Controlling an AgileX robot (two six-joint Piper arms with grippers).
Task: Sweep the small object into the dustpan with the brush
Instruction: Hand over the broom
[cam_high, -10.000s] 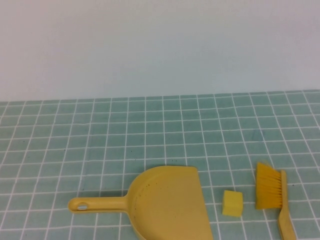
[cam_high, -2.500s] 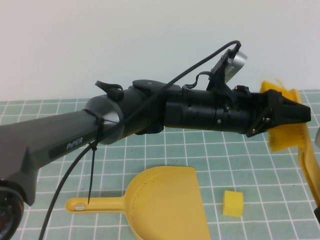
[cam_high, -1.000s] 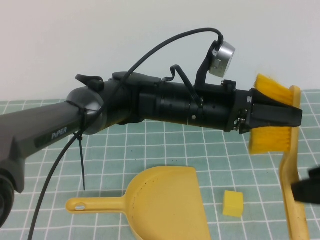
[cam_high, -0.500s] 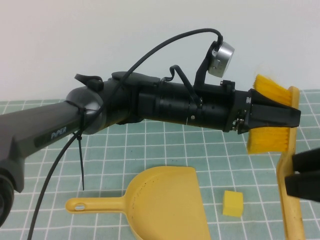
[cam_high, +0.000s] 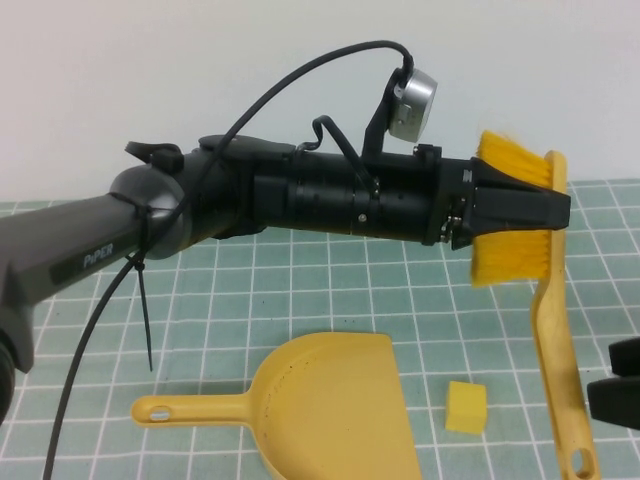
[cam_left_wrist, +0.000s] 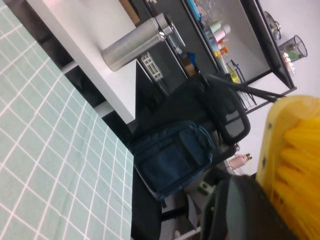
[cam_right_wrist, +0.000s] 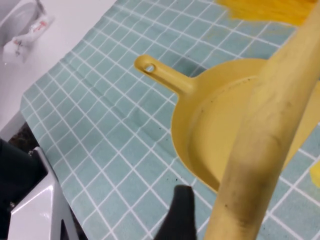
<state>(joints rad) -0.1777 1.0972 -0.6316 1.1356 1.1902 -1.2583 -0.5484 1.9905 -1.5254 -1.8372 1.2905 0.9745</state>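
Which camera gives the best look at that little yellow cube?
The high view: the small object sits whole on the tablecloth right of the dustpan. The left wrist view misses it; the right wrist view shows at most a yellow sliver at its edge.

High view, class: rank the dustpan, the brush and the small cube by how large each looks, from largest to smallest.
1. Dustpan, lying flat on the table.
2. Brush, clamped at its head by the left gripper above the table; being raised and nearer the camera may enlarge it.
3. Small cube, clearly smallest.
The open right gripper waits beside the brush handle.

high: raised, downward | wrists: close | shared: brush
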